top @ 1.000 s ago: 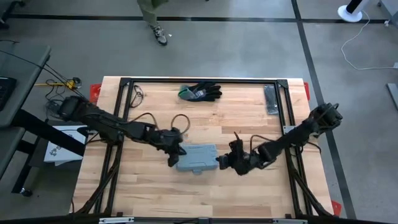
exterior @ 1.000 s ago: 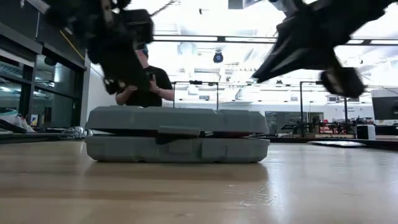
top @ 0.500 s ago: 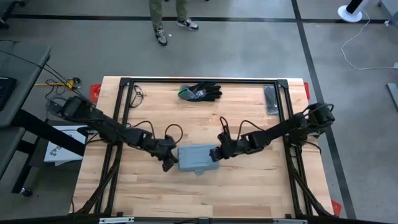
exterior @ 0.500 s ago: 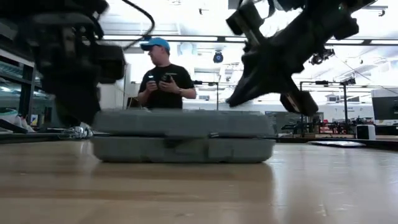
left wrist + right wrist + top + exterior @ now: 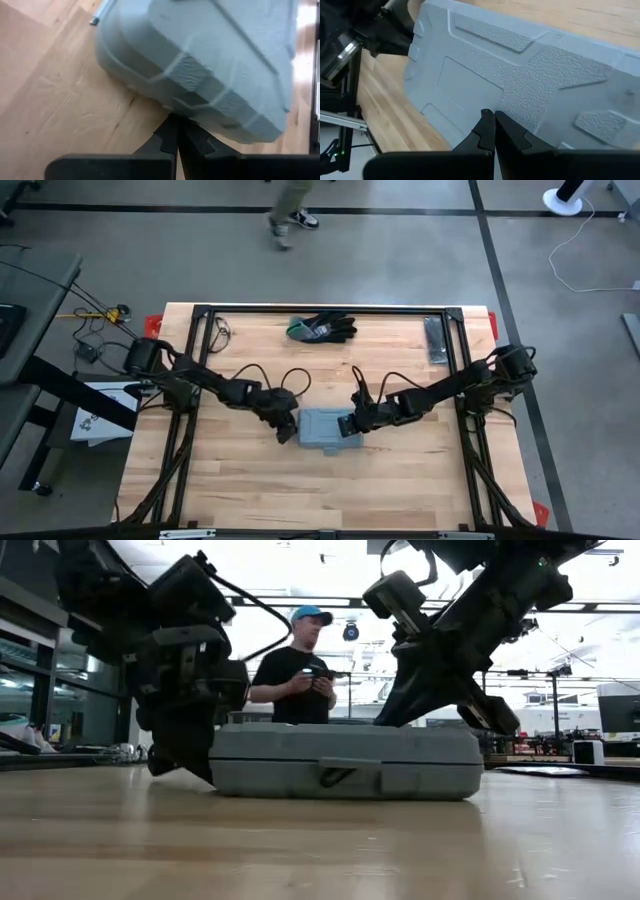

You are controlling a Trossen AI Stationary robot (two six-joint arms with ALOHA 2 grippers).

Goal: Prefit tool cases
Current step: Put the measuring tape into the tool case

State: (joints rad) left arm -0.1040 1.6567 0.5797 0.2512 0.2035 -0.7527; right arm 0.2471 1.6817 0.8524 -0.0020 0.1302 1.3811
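The case (image 5: pixel 325 430) lies closed and flat on the table (image 5: pixel 300 490), near its middle. The left gripper (image 5: pixel 287 426), fingers pressed together and empty, has its tips against the case's left end, while the right gripper (image 5: pixel 349 425), likewise closed and empty, bears on the lid at the right end. Farther back lie gloves (image 5: pixel 322 329) and a dark bar (image 5: pixel 435 340); beyond the table stands a person (image 5: pixel 298 675).
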